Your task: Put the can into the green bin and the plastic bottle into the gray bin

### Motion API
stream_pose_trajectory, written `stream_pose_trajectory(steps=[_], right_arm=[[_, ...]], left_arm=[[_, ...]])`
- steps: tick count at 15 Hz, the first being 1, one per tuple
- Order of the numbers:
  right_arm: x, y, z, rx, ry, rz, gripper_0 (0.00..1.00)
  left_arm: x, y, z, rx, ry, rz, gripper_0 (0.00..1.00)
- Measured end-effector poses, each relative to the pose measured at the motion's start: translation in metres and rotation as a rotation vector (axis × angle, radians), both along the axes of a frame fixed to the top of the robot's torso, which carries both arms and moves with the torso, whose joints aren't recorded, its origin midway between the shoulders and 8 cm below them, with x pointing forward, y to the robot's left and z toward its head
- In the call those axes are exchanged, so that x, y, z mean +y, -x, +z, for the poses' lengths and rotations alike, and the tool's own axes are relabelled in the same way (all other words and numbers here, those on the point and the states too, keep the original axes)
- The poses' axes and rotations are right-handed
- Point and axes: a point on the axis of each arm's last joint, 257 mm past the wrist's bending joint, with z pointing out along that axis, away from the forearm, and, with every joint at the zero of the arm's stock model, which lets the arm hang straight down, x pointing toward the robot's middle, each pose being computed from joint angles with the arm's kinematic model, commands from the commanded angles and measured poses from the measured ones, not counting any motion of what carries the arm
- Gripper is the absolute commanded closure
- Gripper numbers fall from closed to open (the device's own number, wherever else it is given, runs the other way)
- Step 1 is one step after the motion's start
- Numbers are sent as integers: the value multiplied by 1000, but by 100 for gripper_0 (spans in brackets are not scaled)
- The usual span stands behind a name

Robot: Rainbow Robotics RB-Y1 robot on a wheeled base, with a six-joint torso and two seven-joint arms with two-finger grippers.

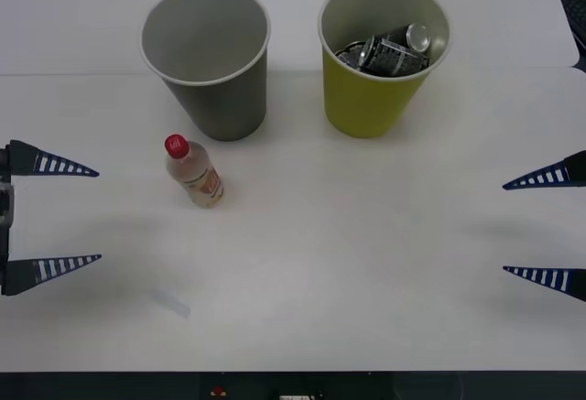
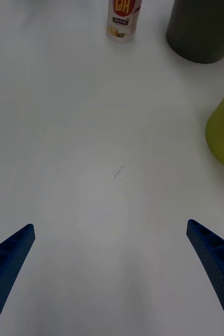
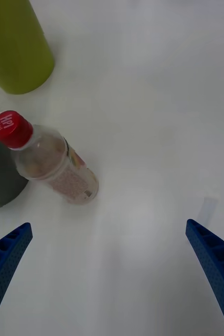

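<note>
Black cans lie inside the green bin (image 1: 366,98) at the back right of the table. To its left stands the gray bin (image 1: 220,98), with nothing inside. The plastic bottle (image 1: 193,170) with its red cap stands upright on the table just in front of the gray bin. My left gripper (image 1: 99,215) is open at the table's left side, level with the bottle (image 3: 51,163) and apart from it. At the right edge my right gripper (image 1: 504,228) is open too, nothing between its fingers.
The white table (image 1: 348,263) stretches wide between the two grippers and in front of the bins. A small pale strip (image 1: 171,303) lies flat on it near the front left. The table's front edge runs along the bottom.
</note>
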Motion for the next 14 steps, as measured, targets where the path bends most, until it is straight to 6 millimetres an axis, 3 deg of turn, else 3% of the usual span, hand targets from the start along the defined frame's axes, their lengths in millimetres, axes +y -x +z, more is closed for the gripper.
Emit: stream_pose_trajectory(steps=[4, 14], right_arm=[[0, 0, 0, 0, 0, 0, 0], [0, 0, 0, 0, 0, 0, 0]], left_arm=[[23, -14, -2, 26, 59, 86, 0], [30, -36, -36, 173, 363, 291, 0]])
